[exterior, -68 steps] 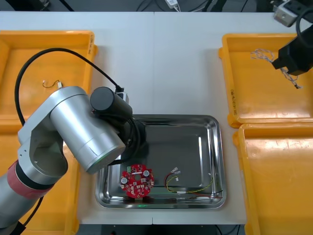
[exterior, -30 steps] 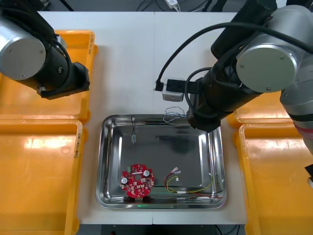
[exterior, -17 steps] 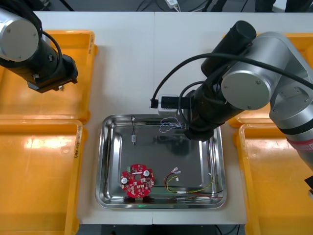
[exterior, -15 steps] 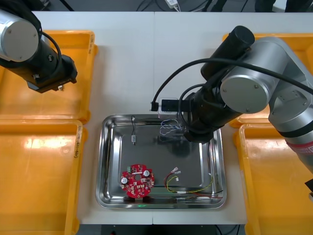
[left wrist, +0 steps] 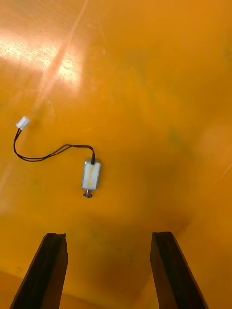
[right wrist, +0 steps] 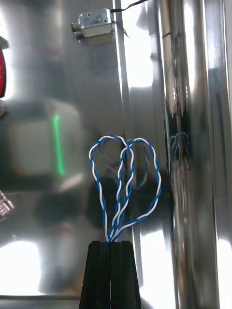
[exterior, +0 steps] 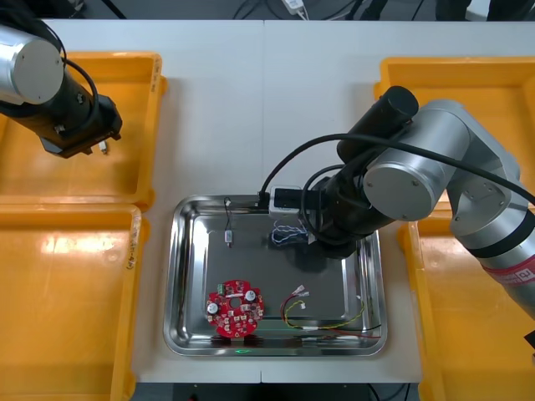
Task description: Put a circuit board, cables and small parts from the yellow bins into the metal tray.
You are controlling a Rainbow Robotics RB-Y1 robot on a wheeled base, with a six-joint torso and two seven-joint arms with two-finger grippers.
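- Right gripper [right wrist: 110,244] pinched a twisted blue-and-white cable [right wrist: 126,183] over the shiny metal tray [exterior: 171,284], at the light table's [exterior: 251,109] six o'clock.
- Left gripper [left wrist: 108,236] gaped empty over the ten-o'clock yellow bin [left wrist: 159,96].

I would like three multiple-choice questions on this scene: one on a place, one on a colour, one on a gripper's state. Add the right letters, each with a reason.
1. Where does the round red circuit board lie? A. in the metal tray; B. in the right gripper; C. under the left gripper.
2. Which colours has the cable in the right gripper? A. red and yellow; B. blue and white; C. black.
3. How are the left gripper's fingers? A. open; B. shut on nothing; C. shut on something.
1 A: it rests on the tray's floor. 2 B: blue and white loops rise from the shut fingers. 3 A: they stand apart above a small metal part in a yellow bin.
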